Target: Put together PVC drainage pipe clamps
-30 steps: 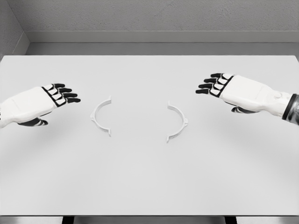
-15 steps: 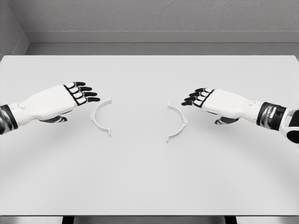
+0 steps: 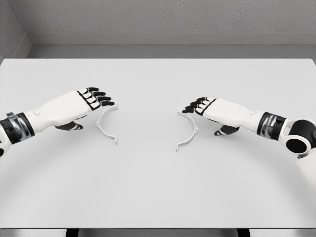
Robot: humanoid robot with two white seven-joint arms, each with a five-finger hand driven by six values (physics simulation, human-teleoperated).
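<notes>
A wide white table fills most of the head view; its top is smooth and matt; behind it, at 12 o'clock, stands a grey wall with a rough, grainy surface and a paler band along its foot; a second grey wall closes the corner at 10 o'clock.

Two thin white clamp halves lie flat on the table, each a half ring with small flat tabs at its ends; the left clamp half bulges toward 9 o'clock and the right clamp half bulges toward 3 o'clock, so their open sides face each other; they are well apart.

The left hand is white with black fingertips; its fingers are stretched and relaxed and hold nothing; the fingertips are over the upper end of the left clamp half. The right hand has the same look, fingers loose and empty; its fingertips reach the upper end of the right clamp half, at 12 o'clock of that piece; whether either hand touches its piece cannot be told.
</notes>
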